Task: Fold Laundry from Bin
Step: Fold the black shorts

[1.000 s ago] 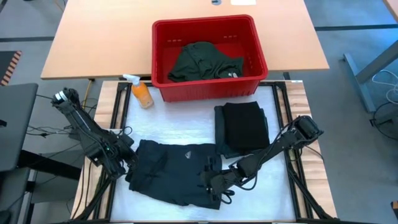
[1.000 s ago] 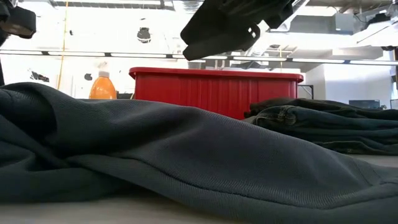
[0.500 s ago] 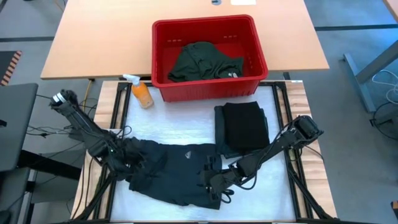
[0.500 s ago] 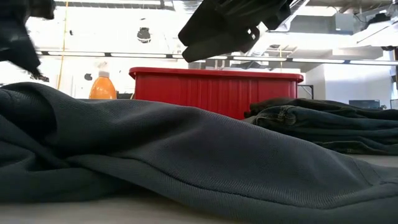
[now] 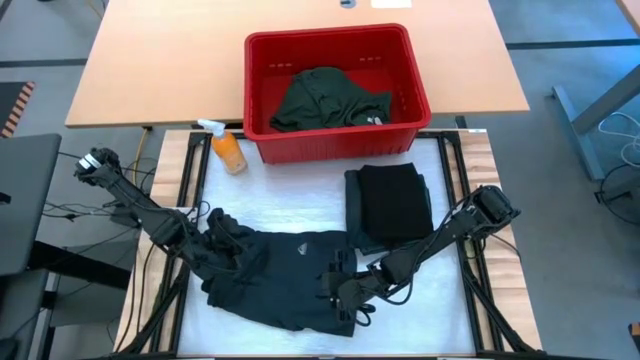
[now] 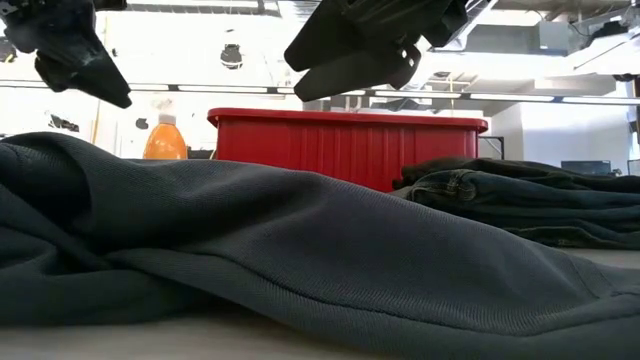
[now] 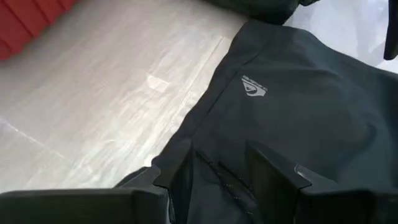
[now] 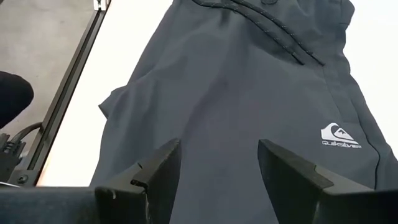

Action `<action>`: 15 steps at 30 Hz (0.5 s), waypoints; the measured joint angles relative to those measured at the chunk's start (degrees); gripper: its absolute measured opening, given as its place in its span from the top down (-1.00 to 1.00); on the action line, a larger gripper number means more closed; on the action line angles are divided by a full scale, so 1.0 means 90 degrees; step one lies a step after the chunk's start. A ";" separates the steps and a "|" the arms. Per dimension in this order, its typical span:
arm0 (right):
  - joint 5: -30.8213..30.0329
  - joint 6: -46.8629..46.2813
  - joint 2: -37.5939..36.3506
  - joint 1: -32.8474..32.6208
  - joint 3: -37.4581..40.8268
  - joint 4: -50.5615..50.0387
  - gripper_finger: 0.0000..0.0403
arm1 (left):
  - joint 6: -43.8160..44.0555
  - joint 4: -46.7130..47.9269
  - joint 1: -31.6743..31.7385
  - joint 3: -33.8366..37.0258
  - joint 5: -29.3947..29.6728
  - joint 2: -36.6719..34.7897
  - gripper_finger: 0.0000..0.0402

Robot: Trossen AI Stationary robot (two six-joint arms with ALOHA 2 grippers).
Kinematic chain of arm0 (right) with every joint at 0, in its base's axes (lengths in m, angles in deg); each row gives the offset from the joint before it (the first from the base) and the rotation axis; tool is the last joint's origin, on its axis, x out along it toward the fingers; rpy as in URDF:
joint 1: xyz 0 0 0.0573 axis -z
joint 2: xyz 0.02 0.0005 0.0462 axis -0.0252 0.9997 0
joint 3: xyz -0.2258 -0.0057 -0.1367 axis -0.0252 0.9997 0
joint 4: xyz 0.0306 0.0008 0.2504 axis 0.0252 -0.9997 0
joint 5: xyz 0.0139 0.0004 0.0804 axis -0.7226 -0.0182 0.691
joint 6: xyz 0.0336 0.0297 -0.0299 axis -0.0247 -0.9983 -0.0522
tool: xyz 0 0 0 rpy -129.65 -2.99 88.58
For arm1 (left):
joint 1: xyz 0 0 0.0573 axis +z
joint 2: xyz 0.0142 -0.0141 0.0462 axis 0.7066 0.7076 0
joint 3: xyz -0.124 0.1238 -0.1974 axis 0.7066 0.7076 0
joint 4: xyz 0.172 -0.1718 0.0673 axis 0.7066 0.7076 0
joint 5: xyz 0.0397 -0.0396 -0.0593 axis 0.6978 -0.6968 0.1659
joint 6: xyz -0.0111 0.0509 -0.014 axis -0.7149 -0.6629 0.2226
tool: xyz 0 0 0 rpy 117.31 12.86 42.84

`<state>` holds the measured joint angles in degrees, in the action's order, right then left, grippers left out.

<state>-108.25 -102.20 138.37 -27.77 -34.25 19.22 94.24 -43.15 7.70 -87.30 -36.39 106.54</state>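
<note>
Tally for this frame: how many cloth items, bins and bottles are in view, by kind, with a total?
Cloth items: 3 – dark garment spread on the mat, folded black stack, dark green garment in the bin
Red bin: 1
Orange spray bottle: 1
Total: 5

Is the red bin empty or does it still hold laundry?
Not empty. The high view shows a crumpled dark green garment lying inside the bin.
</note>
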 joint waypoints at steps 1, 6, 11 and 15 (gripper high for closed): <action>0.0000 -0.0027 0.0000 0.0000 0.0000 0.0000 -0.19 | -0.0050 0.0000 0.0003 0.0000 0.0002 0.0000 0.33; 0.0000 -0.0036 0.0000 0.0000 0.0000 0.0000 -0.19 | 0.0135 0.0000 0.0003 0.0000 -0.0050 0.0000 0.31; 0.0000 -0.0036 -0.0002 0.0001 0.0000 0.0000 -0.19 | 0.0482 0.0008 0.0003 0.0000 0.0034 0.0000 0.09; 0.0000 -0.0037 -0.0002 0.0007 0.0000 0.0000 -0.19 | 0.0830 0.0092 0.0012 0.0000 0.0303 0.0000 -0.20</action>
<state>-108.25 -102.53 138.35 -27.70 -34.25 19.22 101.71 -42.33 7.81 -87.30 -33.66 106.54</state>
